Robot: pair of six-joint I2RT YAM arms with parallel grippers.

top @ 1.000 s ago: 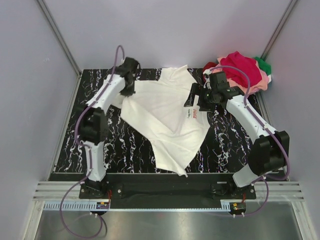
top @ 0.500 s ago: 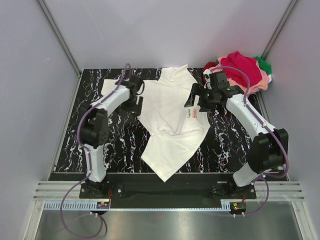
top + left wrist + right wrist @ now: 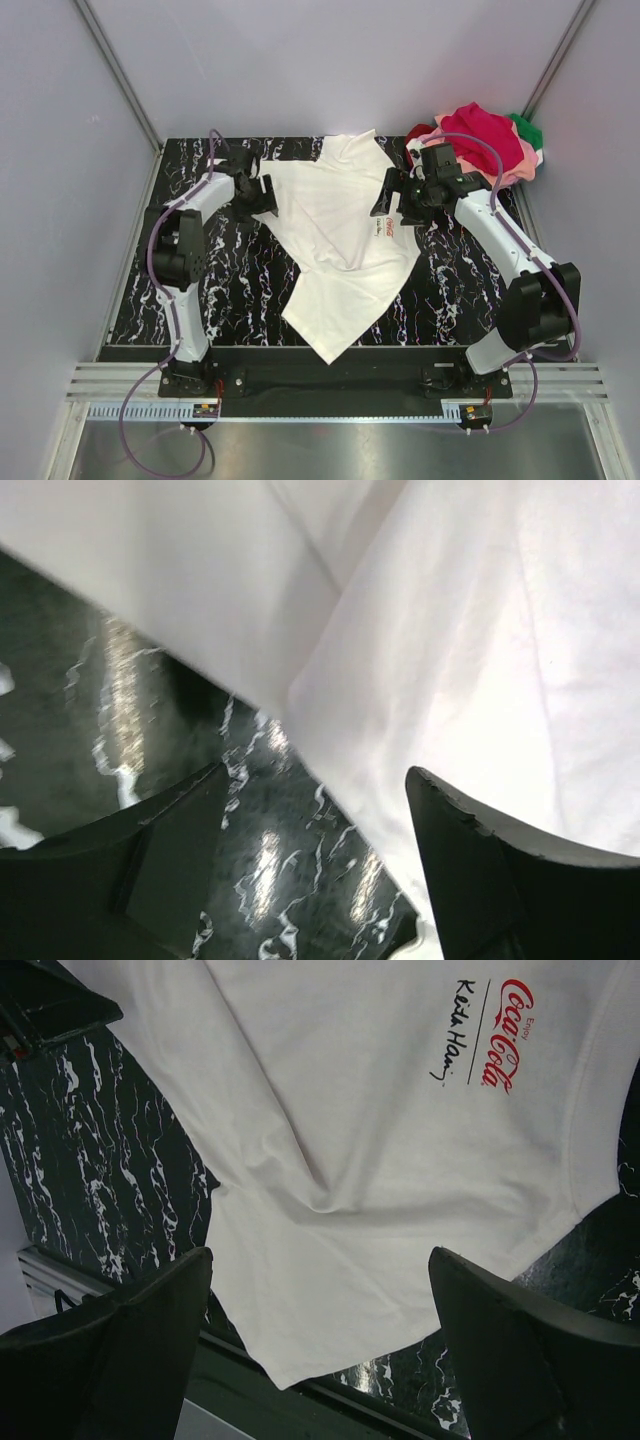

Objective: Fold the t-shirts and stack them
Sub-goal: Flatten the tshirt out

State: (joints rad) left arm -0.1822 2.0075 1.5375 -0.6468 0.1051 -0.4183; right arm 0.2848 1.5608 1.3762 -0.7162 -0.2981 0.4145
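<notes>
Left tool [image 3: 258,193] moved down; it and right tool [image 3: 320,1255] gape empty (t-shirt [image 3: 350,1110] reads "Coca-Cola").

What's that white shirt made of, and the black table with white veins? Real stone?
The white t-shirt looks like soft, matte knit cloth, probably cotton: it lies in loose wrinkles and folds. The table looks like polished black marble with white veins, glossy with light reflections in the left wrist view; it could equally be printed laminate.

White t-shirt [image 3: 480,630] blurred, cropped in left wrist view.
</notes>
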